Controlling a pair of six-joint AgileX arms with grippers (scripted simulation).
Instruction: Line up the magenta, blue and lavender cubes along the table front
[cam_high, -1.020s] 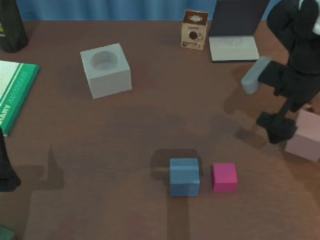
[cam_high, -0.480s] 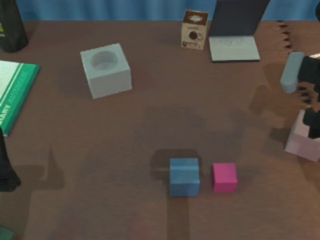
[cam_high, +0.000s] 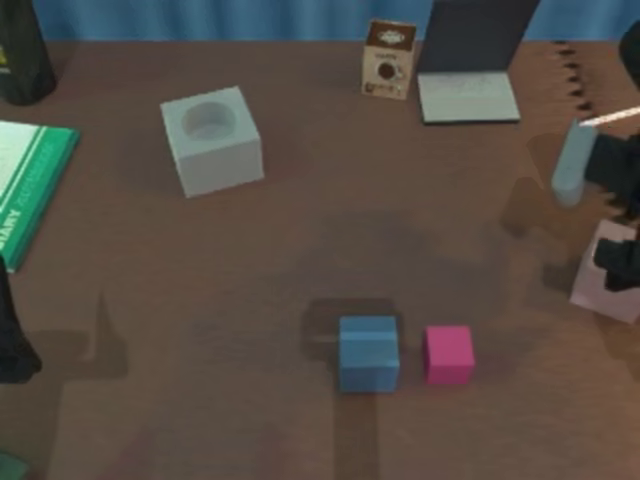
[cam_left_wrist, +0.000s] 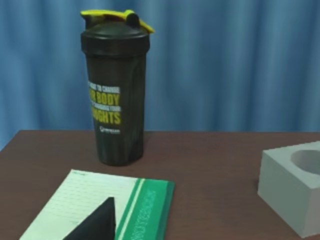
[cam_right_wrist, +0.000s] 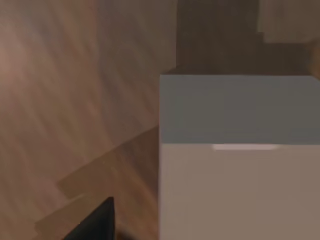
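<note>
The blue cube (cam_high: 368, 352) and the smaller magenta cube (cam_high: 448, 354) sit side by side, a small gap apart, near the front middle of the table (cam_high: 300, 250). At the right edge lies the pale lavender cube (cam_high: 596, 284), partly covered by my right gripper (cam_high: 618, 262), which hangs over it and is open. In the right wrist view this cube (cam_right_wrist: 240, 190) fills the near side, and one dark fingertip (cam_right_wrist: 97, 222) stands beside it, not touching. My left gripper (cam_high: 14, 350) is parked at the left edge, open, with nothing in it.
A pale grey-blue block with a round hollow (cam_high: 212, 140) stands back left. A brown-and-white carton (cam_high: 388, 60) and a dark open laptop (cam_high: 468, 72) are at the back. A green book (cam_high: 30, 185) and a black shaker bottle (cam_left_wrist: 115, 95) occupy the far left.
My right arm has swung to the right, from just left of the lavender cube to over it. The cubes and the left arm have not moved.
</note>
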